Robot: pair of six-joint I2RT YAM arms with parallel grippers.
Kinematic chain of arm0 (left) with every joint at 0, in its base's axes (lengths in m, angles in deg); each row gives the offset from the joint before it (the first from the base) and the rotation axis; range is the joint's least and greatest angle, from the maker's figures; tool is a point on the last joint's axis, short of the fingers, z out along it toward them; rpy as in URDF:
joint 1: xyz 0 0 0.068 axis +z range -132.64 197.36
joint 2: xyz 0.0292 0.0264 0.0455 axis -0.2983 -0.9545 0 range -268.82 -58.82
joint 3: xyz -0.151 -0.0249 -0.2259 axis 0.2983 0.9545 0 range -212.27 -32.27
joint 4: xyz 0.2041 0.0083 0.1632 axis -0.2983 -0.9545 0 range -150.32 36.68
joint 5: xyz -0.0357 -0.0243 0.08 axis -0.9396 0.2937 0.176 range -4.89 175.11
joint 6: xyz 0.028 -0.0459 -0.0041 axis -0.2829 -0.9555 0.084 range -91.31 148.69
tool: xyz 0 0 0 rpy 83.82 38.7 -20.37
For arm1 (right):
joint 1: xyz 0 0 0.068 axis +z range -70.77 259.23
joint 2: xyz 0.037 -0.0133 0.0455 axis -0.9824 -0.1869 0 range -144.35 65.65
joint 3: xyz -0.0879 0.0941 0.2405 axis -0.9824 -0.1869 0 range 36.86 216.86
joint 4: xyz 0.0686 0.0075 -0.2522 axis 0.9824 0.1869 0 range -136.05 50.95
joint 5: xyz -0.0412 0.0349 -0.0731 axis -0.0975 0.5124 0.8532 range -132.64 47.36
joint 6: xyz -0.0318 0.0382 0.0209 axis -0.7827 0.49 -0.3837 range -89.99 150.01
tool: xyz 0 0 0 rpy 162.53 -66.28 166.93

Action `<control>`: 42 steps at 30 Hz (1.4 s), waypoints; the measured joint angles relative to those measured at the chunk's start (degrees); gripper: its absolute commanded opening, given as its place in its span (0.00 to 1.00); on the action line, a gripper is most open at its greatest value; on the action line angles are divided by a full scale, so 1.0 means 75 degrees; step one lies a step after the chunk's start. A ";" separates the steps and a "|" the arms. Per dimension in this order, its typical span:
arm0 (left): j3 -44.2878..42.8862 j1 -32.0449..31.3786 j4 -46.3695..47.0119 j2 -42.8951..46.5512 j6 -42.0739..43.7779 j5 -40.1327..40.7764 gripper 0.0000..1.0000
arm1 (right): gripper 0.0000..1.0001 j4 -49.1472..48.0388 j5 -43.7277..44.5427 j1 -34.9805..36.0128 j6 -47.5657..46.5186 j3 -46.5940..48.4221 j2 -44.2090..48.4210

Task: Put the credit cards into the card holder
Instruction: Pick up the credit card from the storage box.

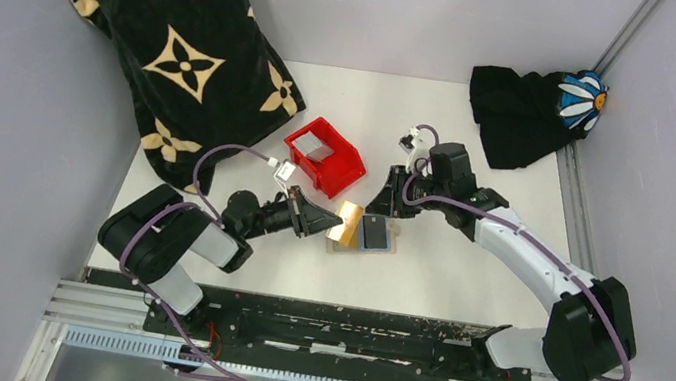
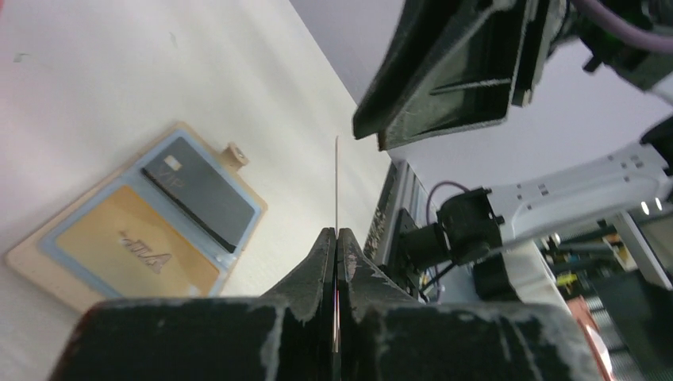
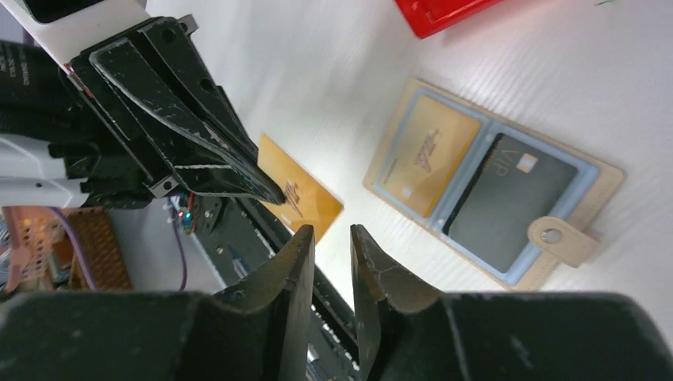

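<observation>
Gripping a thin gold rectangular card (image 2: 336, 178) by one edge, left gripper (image 2: 336, 234) fully closed, at the left edge of the open tan leather-like card holder (image 1: 391, 244); right gripper (image 3: 332, 234) slightly parted, empty, close beside. Three cards: one held, a second gold card (image 3: 428, 151) and a dark grey card (image 3: 512, 198) in its slots. One red plastic bin (image 1: 324, 155) near; two black patterned cloths (image 1: 184, 46) at far corners; bare white table (image 1: 461, 290) in front, grey walls

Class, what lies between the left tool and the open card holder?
The right wrist view shows it: the gold card gripped by the shut left tool, then a strip of bare table before the card holder.
</observation>
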 measured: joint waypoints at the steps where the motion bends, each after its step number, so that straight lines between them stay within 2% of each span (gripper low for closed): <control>1: 0.0099 -0.0035 -0.0003 0.0076 -0.0032 0.0271 0.03 | 0.30 -0.0108 0.0154 0.0000 0.0035 -0.0128 0.0143; 9: 0.0306 -0.0667 -0.0052 0.0391 -0.0376 0.2436 0.03 | 0.31 -0.1612 0.0790 0.0000 0.0615 -0.1323 0.0699; 16: 0.0306 -0.1236 0.0015 0.0230 -0.0871 0.3407 0.03 | 0.31 -0.3028 0.0892 0.0009 0.1241 -0.2165 0.0618; 25: 0.0277 -0.1311 0.0536 -0.0551 -0.1515 0.3870 0.03 | 0.32 -0.4028 0.0877 0.0012 0.1711 -0.2433 0.0525; 33: 0.0119 -0.1311 0.0903 -0.1346 -0.2060 0.3955 0.03 | 0.32 -0.4363 0.0799 0.0026 0.1906 -0.2451 0.0373; 42: 0.0009 -0.1311 0.0909 -0.1501 -0.2256 0.3960 0.03 | 0.32 -0.4456 0.0746 0.0032 0.1958 -0.2509 0.0254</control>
